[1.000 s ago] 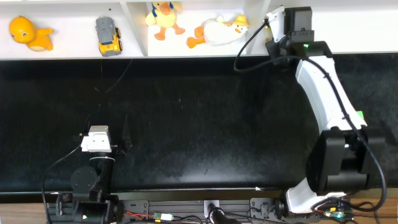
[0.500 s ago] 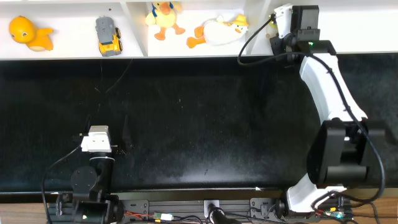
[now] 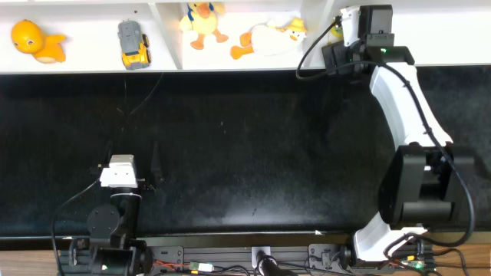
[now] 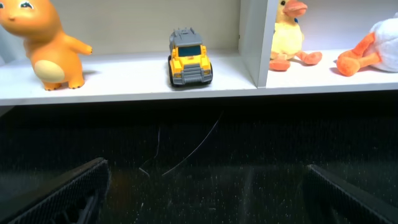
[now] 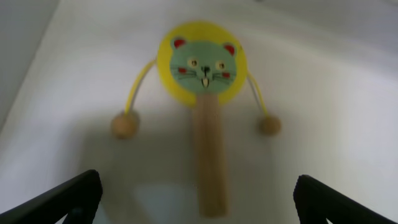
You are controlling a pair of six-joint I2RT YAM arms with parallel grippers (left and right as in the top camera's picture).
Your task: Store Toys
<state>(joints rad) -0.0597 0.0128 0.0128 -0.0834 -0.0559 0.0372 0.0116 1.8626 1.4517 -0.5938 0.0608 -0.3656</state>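
The rattle [image 5: 202, 62], a yellow disc with a green cat face, a wooden handle and a bead on a string at each side, lies flat on the white floor of the shelf [image 3: 84, 61], close to one of its walls. The right gripper [image 5: 196, 183] hangs over it with its fingers [image 5: 68, 199] spread wide and gripping nothing; the free end of the handle lies between the two fingers without touching either. In the top view the right arm stretches from its base at the near right up to the shelf's right-hand compartment, past the divider that closes off the ducks. In the middle compartment a yellow duck [image 3: 203, 21] sits upright and a white duck [image 3: 268, 37] with orange feet lies on its side just beside it. The left compartment holds a toy truck [image 3: 133, 44] and, well apart from it toward the far left, an orange toy [image 3: 34, 40]. The black table [image 3: 245, 153] stretches in front of the shelf. The left gripper [image 4: 208, 183] sits low over the table near its own base, well back from the shelf and facing the truck, with its fingers [image 4: 74, 186] spread apart and nothing between them.
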